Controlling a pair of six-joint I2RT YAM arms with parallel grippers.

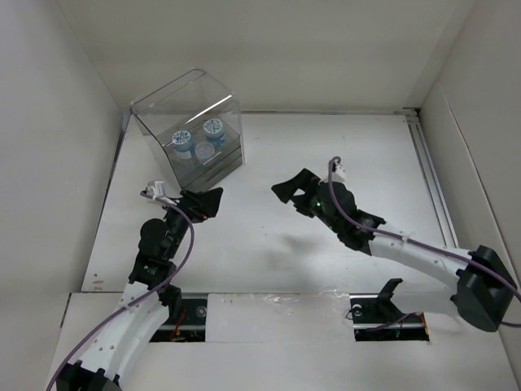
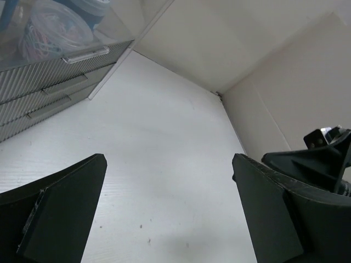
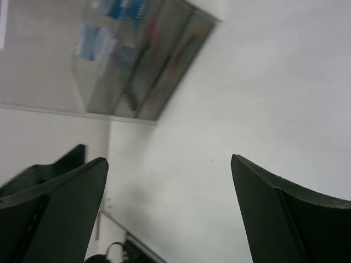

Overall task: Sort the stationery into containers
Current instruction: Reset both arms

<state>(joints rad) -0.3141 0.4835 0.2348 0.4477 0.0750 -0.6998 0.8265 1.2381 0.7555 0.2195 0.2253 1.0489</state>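
Note:
The clear acrylic box [image 1: 189,130] stands at the far left of the table with its curved lid down. Inside it I see round tubs with blue-white lids [image 1: 182,138], and one tub of coloured clips shows in the left wrist view [image 2: 52,30]. The box's shallow drawers [image 2: 49,82] look shut. Red and blue shapes show blurred through the box in the right wrist view [image 3: 140,52]. No markers or pens lie loose on the table. My left gripper [image 1: 210,201] is open and empty just in front of the box. My right gripper [image 1: 291,194] is open and empty at mid-table.
White walls close the table in at the left, far and right sides. A rail [image 1: 431,175] runs along the right edge. The right gripper's fingers [image 2: 307,159] show at the right of the left wrist view.

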